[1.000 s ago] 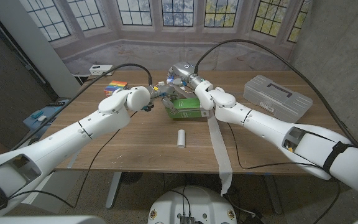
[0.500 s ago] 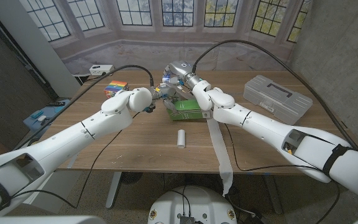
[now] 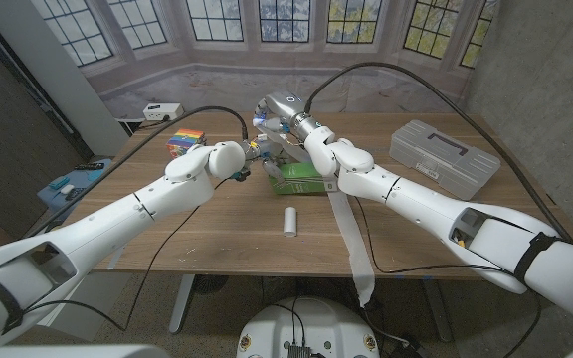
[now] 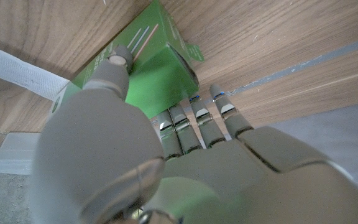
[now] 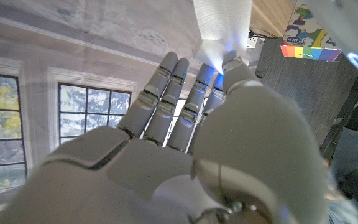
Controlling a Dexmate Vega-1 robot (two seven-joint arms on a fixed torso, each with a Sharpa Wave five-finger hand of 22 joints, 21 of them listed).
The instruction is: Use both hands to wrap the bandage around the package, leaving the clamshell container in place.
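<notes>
- Green package [image 3: 299, 179] sits on the wooden tabletop [image 3: 227, 224] at mid-table, slightly toward the far side; also seen in the left wrist view [image 4: 151, 68], lying on the wood.
- Left robot hand [image 3: 250, 159] is just beside the package's left end. Left wrist view [image 4: 185, 149]: thumb lies along the green box and the fingertips [image 4: 197, 121] reach its end face, so the hand touches the package; whether it truly grips it I cannot tell.
- Right robot hand [image 3: 279, 117] is raised above and behind the package, pinching the white bandage [image 3: 351, 234]; right wrist view [image 5: 185, 130] shows the gauze end [image 5: 222, 28] caught between thumb and fingers.
- Bandage strip runs from the right hand down past the package's right side, across the tabletop and over the near edge, where it hangs.
- White roll [image 3: 289, 221] lies on the tabletop, nearer than the package, apart from it.
- Grey clamshell container [image 3: 444, 157] rests shut at the right of the tabletop, well apart from both hands.
- Rainbow-coloured box [image 3: 184, 140] at far left.
</notes>
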